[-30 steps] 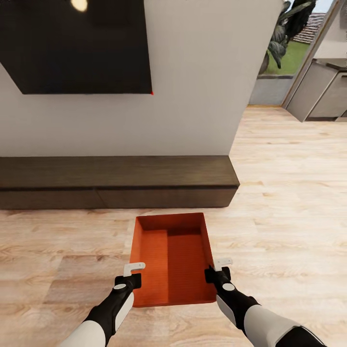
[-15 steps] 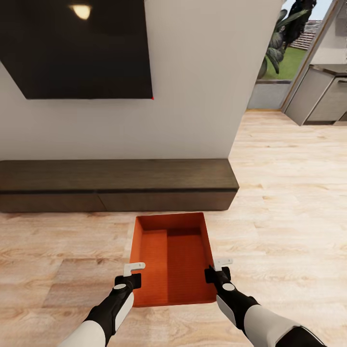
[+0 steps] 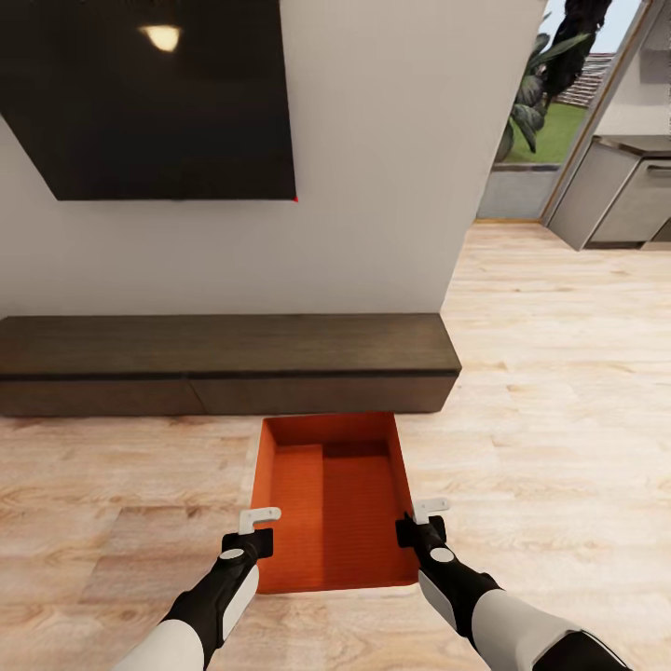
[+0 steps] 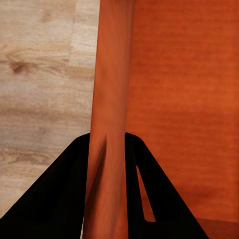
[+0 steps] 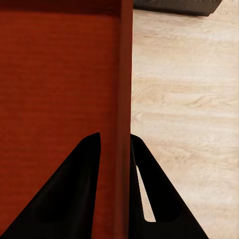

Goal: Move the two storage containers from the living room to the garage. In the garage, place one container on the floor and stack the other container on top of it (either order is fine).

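An orange-red, open-top rectangular storage container [image 3: 331, 499] with thin flat walls is held between the two arms, just in front of the long low dark wooden bench [image 3: 224, 362] that runs along the white wall under a black wall-mounted television [image 3: 149, 98]. The left end effector [image 3: 250, 531] clamps the container's left long wall; in the left wrist view its black fingers [image 4: 64, 199] sit on either side of that thin wall [image 4: 109, 124], pressed against it. The right end effector [image 3: 421, 524] pinches the right long wall the same way, its dark fingers [image 5: 74, 194] straddling the wall edge [image 5: 124, 99] with light wood plank floor [image 5: 184, 109] beyond. The container looks level and appears to hang clear of the planks on the near side of the bench, though the gap under it cannot be confirmed. Its inside is bare. This seems to be the carrying step for one container, with the robot in the living room and the garage not yet reached. The next move likely calls for turning the base away from the bench toward the opening past the bench's right end, while keeping both grips even so the thin walls do not slip or twist.
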You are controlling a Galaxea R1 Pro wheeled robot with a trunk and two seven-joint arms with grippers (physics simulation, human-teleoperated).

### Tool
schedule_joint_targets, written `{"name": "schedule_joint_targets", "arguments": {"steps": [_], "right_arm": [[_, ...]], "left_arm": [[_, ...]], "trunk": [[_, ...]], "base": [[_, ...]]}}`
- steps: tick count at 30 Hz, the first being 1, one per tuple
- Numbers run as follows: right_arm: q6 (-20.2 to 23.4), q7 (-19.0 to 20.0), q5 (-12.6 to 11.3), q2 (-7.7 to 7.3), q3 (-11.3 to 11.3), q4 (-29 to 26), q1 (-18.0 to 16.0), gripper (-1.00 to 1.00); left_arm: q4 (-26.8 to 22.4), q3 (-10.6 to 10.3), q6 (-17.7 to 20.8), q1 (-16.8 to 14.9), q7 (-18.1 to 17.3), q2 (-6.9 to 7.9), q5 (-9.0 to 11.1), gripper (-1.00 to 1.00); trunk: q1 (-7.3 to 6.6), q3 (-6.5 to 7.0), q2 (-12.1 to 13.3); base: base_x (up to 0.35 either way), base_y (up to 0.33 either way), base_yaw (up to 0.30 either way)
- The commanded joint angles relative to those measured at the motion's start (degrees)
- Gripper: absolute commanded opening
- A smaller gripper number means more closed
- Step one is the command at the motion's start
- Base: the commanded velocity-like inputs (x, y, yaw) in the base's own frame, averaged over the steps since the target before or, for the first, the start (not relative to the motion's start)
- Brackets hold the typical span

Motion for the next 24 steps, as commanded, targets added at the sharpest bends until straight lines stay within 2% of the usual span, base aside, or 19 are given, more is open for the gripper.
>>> {"name": "schedule_joint_targets", "arguments": {"steps": [1, 24], "right_arm": [[0.0, 0.5, -3.4, 0.01, -2.2, 0.0, -0.1, -1.00], [0.2, 0.3, -3.5, 0.01, -2.2, 0.6, -0.1, -1.00]], "left_arm": [[-0.3, 1.0, 0.4, 0.0, 3.8, 1.43, -0.7, -1.00], [-0.2, 1.0, 0.4, 0.0, 3.8, 1.43, -0.7, -1.00]], "trunk": [[0.01, 0.05, 0.0], [0.01, 2.08, 0.0]], "base": [[0.000, 0.000, 0.000], [0.000, 0.000, 0.000]]}}
